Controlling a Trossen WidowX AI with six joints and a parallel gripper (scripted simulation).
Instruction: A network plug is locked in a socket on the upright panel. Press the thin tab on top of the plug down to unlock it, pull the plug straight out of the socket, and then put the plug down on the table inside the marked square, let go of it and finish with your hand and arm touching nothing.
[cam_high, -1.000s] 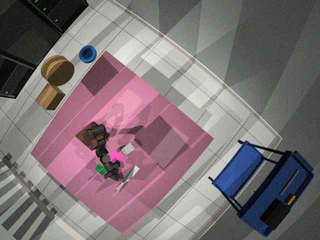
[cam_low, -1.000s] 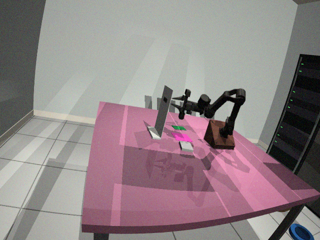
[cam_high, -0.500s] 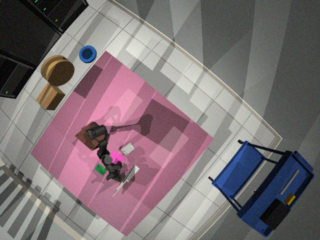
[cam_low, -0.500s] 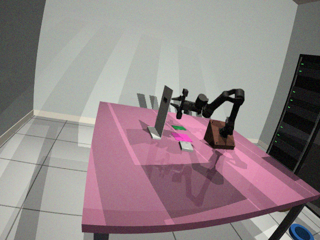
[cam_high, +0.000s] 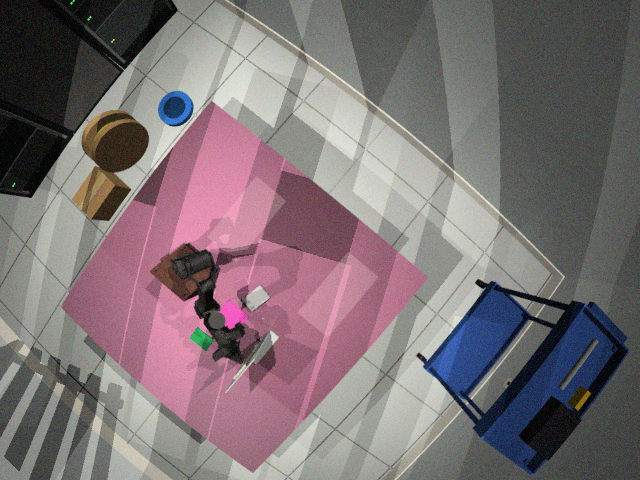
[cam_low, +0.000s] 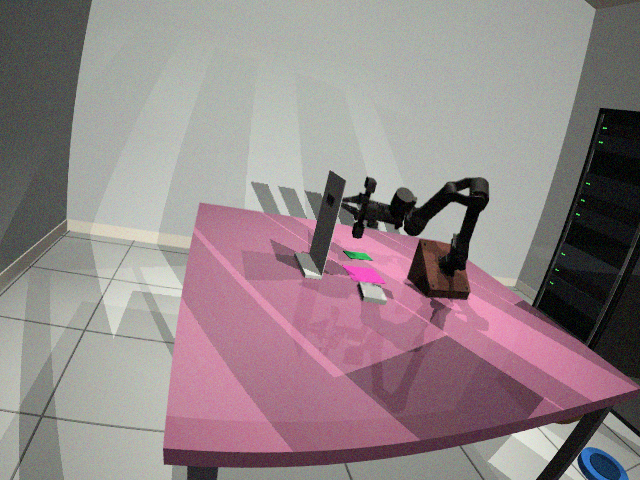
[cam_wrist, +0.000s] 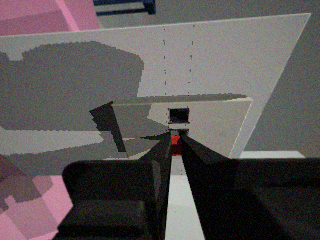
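The upright panel (cam_high: 264, 347) (cam_low: 328, 222) (cam_wrist: 220, 122) stands on the table (cam_high: 310, 382) (cam_low: 248, 382). My gripper (cam_high: 240, 360) (cam_low: 344, 203) (cam_wrist: 175, 139) is shut on the red plug (cam_wrist: 176, 145), close in front of the panel face. The plug shows between the fingertips in the wrist view, just below a dark square opening (cam_wrist: 178, 115). The fingers cover much of the plug, so its tab and how deep it sits in its socket cannot be told. A magenta square (cam_high: 233, 313) (cam_low: 364, 273) lies flat on the table, between the panel and the arm's base.
A green patch (cam_high: 201, 338) (cam_low: 357, 255) lies flat beside the magenta square. A low white block (cam_high: 256, 298) (cam_low: 373, 293) sits on the square's other side. The arm stands on a brown wedge base (cam_high: 169, 272) (cam_low: 429, 273).
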